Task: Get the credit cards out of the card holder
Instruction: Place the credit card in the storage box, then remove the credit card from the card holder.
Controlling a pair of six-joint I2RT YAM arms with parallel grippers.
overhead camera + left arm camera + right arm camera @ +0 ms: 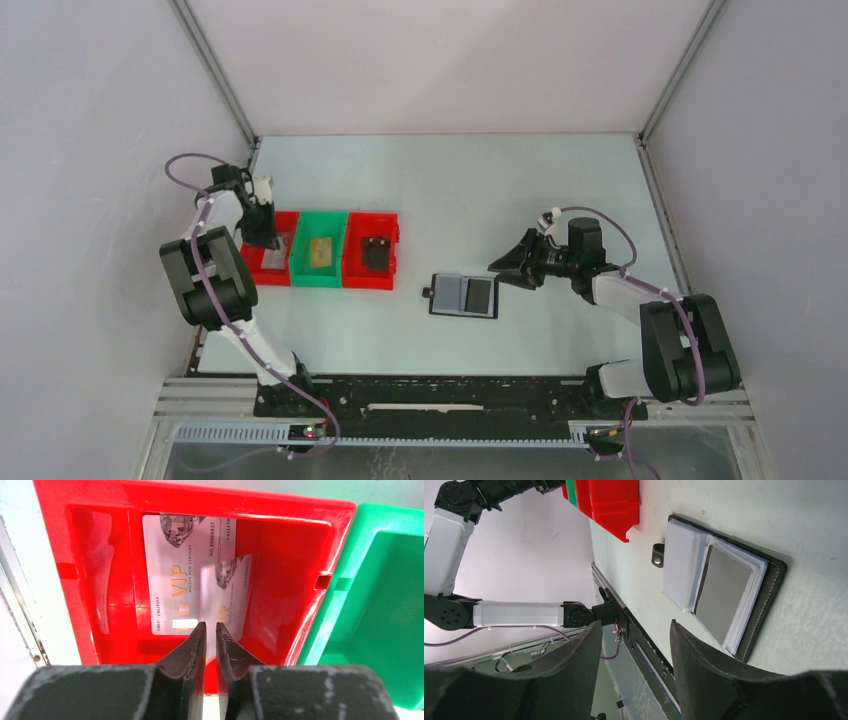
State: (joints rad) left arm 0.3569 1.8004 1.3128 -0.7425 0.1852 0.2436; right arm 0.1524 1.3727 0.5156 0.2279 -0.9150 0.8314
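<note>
Two pale grey credit cards (pixel 175 570), one printed VIP, lie in the leftmost red plastic tray (pixel 90 570) of three. The left claw (pixel 210 626) hangs above, fingers a slit apart; its grip cannot be told. One black folding card holder (pixel 464 296) lies unfolded on the bench (pixel 450 190), showing a grey card (pixel 724 590), beside the released right claw (pixel 635 625).
</note>
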